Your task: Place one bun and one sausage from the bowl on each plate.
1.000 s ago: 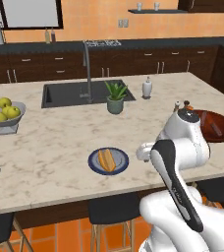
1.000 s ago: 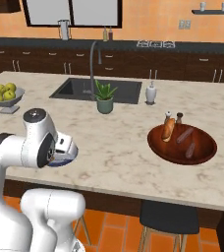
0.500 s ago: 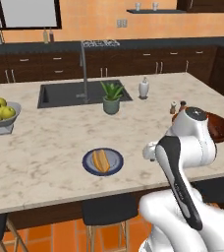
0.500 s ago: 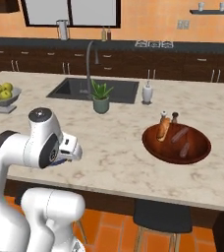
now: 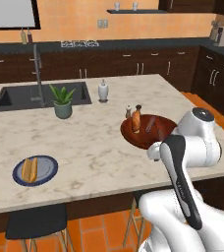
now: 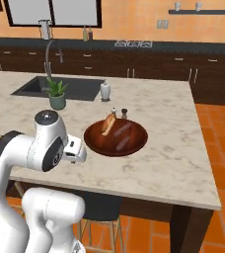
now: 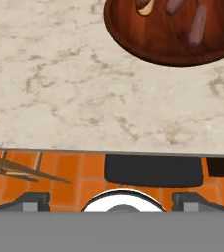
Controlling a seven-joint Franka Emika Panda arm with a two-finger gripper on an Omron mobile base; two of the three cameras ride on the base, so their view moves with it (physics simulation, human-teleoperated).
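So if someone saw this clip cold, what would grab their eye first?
Probably the glossy reddish-brown bowl near the counter's right end, holding one bun and two sausages, with salt and pepper shakers just behind it. Next, the dark blue plate far to the left near the front edge, already carrying a bun. The white arm bends in front of the counter.
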